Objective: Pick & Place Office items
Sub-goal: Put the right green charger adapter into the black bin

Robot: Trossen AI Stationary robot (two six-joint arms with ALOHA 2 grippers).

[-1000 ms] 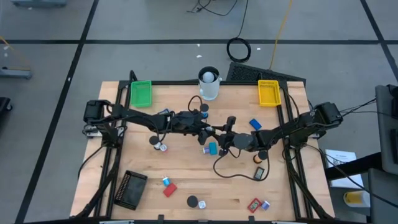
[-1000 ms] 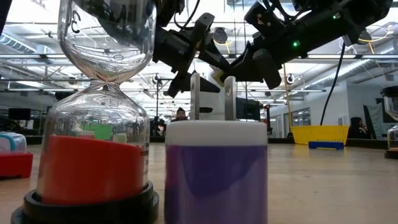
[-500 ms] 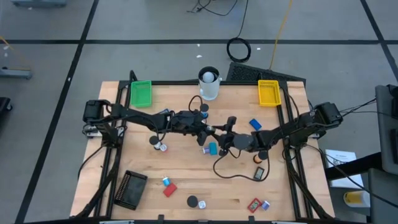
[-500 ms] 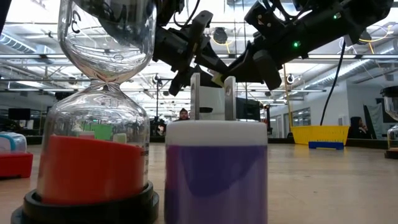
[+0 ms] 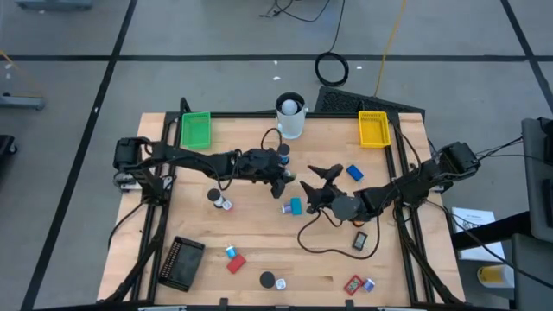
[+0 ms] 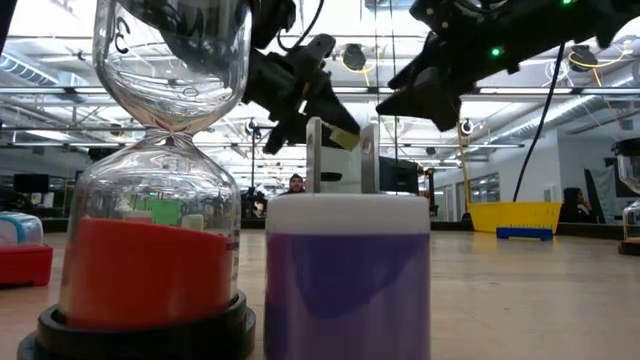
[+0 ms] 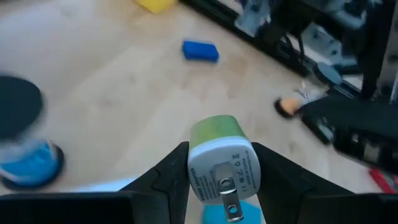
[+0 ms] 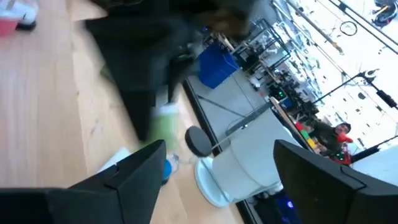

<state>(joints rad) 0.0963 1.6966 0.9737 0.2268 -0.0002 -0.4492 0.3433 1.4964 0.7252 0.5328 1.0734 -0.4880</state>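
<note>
Now the left tool [image 7: 219, 180] clamps a green-and-white plug [image 7: 219, 158], lifted above mid-surface, likely for carrying to a tray. Right tool [image 5: 321, 180] hangs just right of it, fingers spread and empty. Other small items lie scattered on the surface [image 5: 259, 250].

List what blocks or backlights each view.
Low view: the hourglass and a purple cylinder fill the foreground; bright ceiling lights glare behind them. Left wrist view: the green-and-white charger in the left claw hides part of the table.
</note>
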